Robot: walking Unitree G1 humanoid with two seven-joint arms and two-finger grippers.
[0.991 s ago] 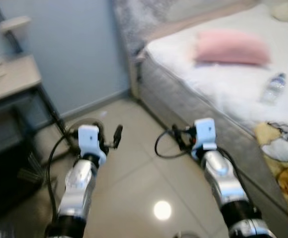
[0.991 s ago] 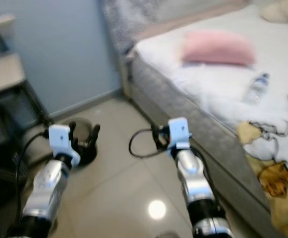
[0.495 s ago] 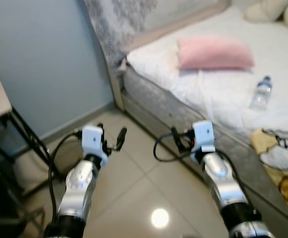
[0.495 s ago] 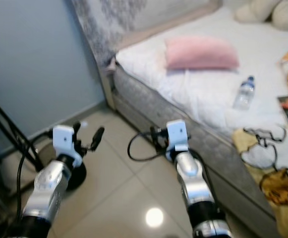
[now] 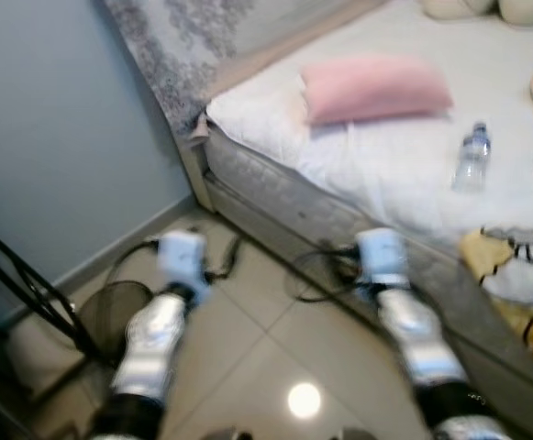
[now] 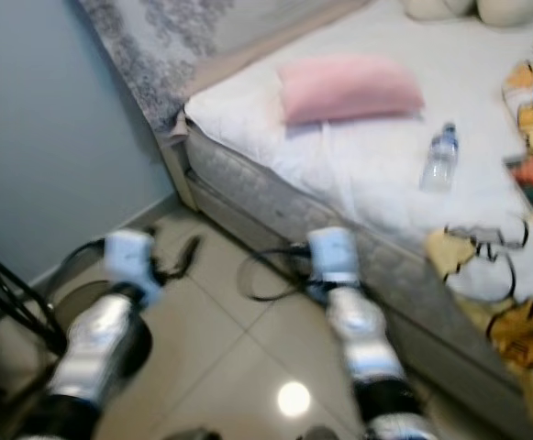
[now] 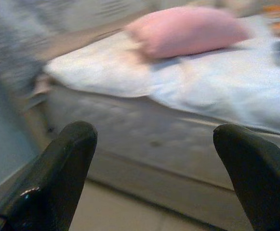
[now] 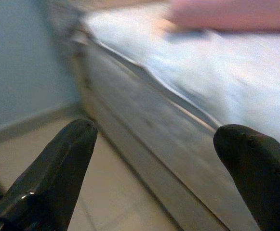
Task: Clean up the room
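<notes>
Turning toward bed (image 5: 275, 197) since a moment ago; bottle (image 5: 471, 158) now at 1 o'clock. Left gripper (image 7: 154, 178), right gripper (image 8: 154, 178) both spread wide, empty. Approach underway.

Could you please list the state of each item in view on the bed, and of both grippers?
Pink pillow: lying flat on the bed.
Water bottle: lying on the white sheet, cap on.
Yellow patterned blanket: spread over the bed's edge.
Left gripper: open, empty.
Right gripper: open, empty.

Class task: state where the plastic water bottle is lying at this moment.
The water bottle lies on the white bed, on the robot's right in the head views, just right of and nearer than the pink pillow.
</notes>
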